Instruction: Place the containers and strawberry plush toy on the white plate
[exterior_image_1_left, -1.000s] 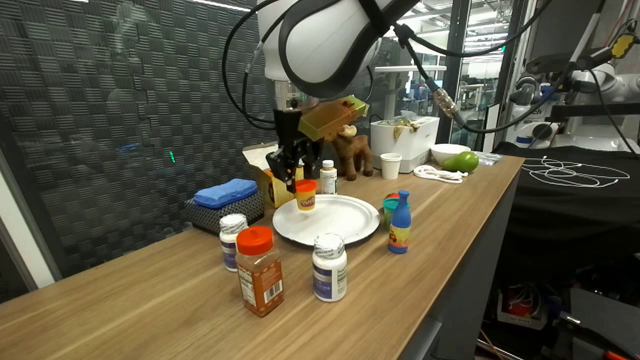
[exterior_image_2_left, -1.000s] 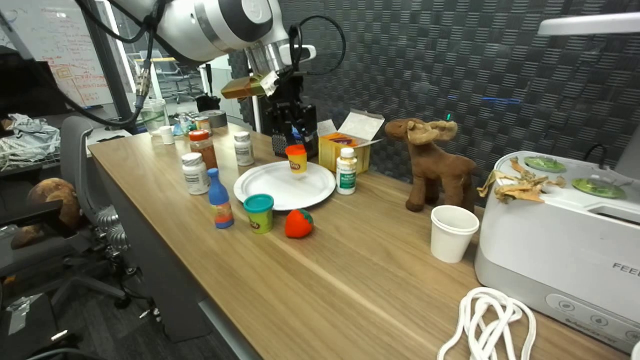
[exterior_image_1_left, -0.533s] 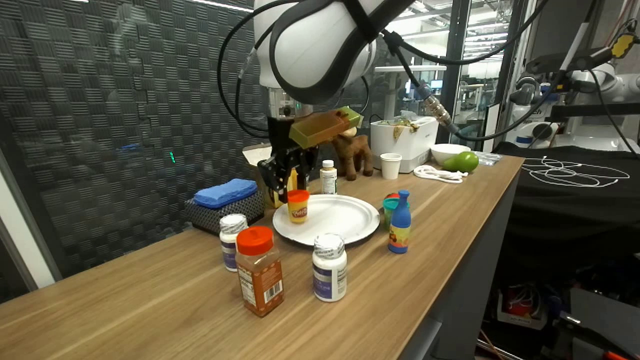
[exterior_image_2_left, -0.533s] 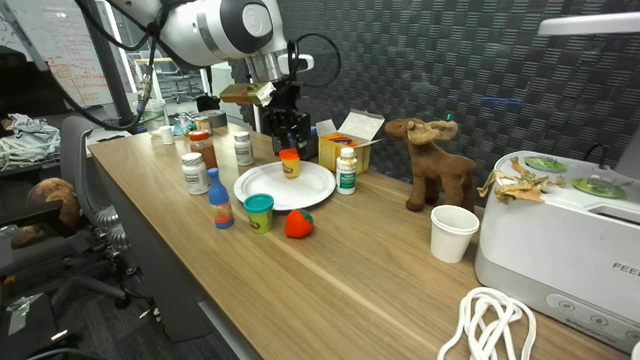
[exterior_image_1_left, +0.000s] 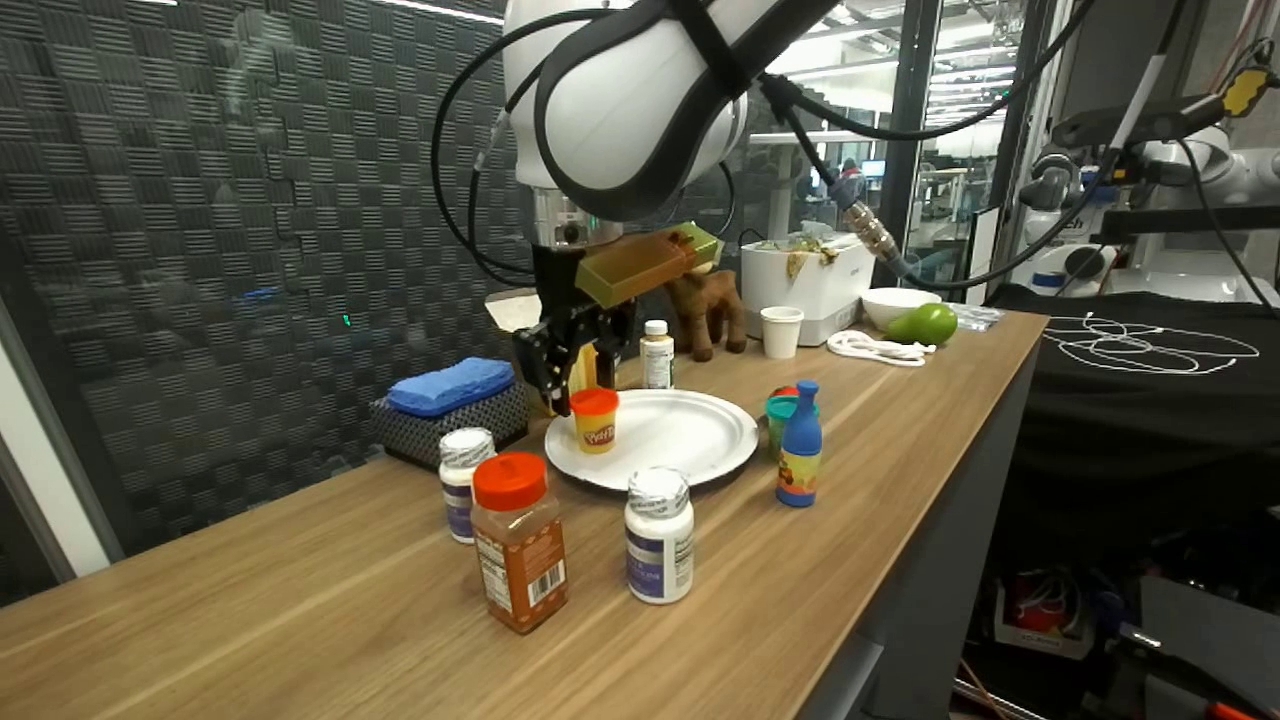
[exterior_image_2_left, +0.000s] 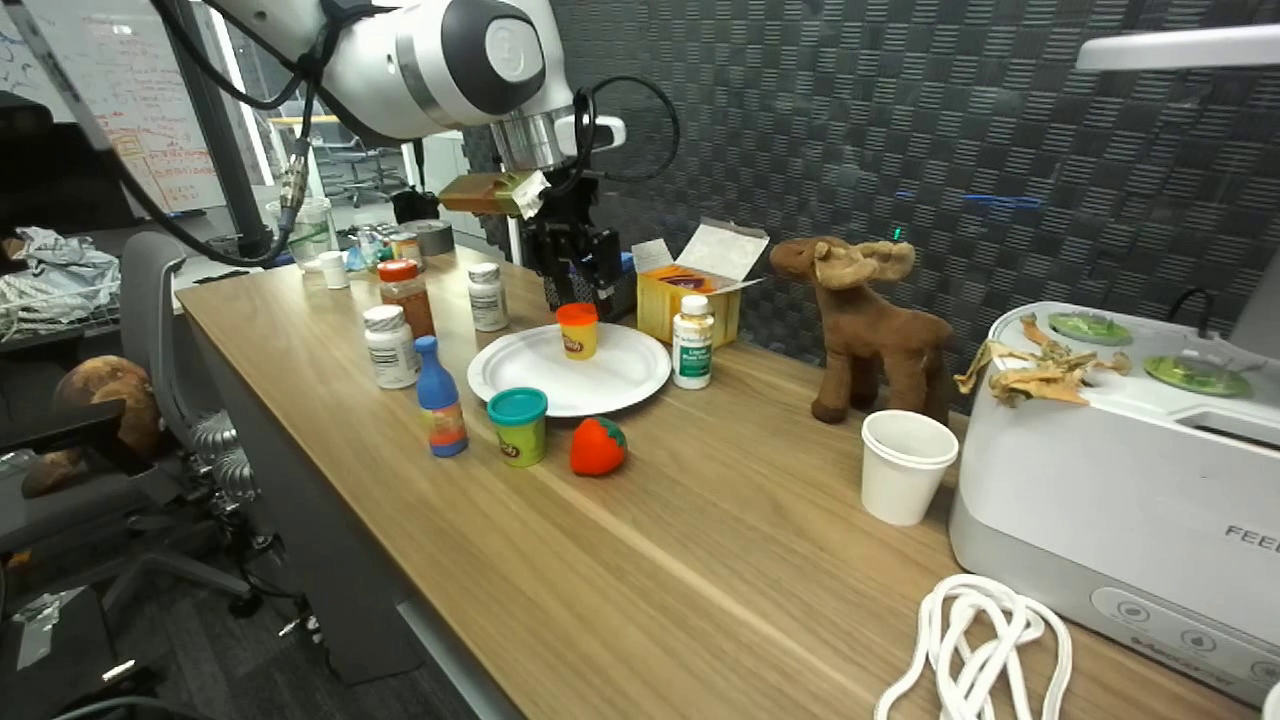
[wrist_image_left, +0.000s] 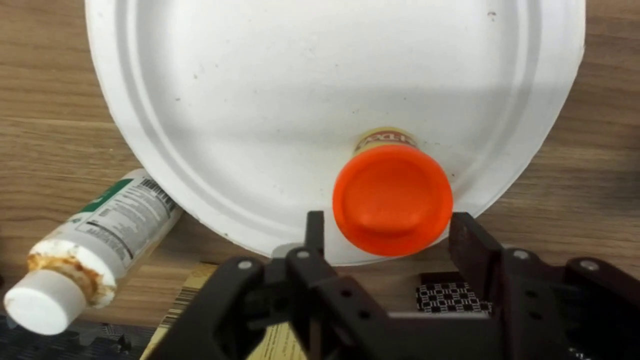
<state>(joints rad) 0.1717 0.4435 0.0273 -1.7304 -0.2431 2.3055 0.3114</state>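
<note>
We now have the yellow Play-Doh tub (exterior_image_1_left: 597, 424) on the white plate (exterior_image_1_left: 695, 437), nine o'clock in an exterior view; our gripper (wrist_image_left: 386, 225) has let go. One seems done.

The wood-grain tabletop (exterior_image_2_left: 690, 570) carries a white plate (exterior_image_2_left: 600, 380); near its rim stand a teal-lidded tub (exterior_image_2_left: 518, 428), a strawberry plush toy (exterior_image_2_left: 598, 447), a blue bottle (exterior_image_2_left: 441, 398) and a green-labelled bottle (exterior_image_2_left: 692, 345). A red-lidded spice jar (exterior_image_1_left: 520, 545) stands close to two white bottles (exterior_image_1_left: 659, 540) (both upright, their labels purplish). Further off, a brown moose toy (exterior_image_2_left: 885, 335) stands near paper cups (exterior_image_2_left: 902, 475), and white cord (exterior_image_1_left: 880, 348) lies in loose loops.
</note>
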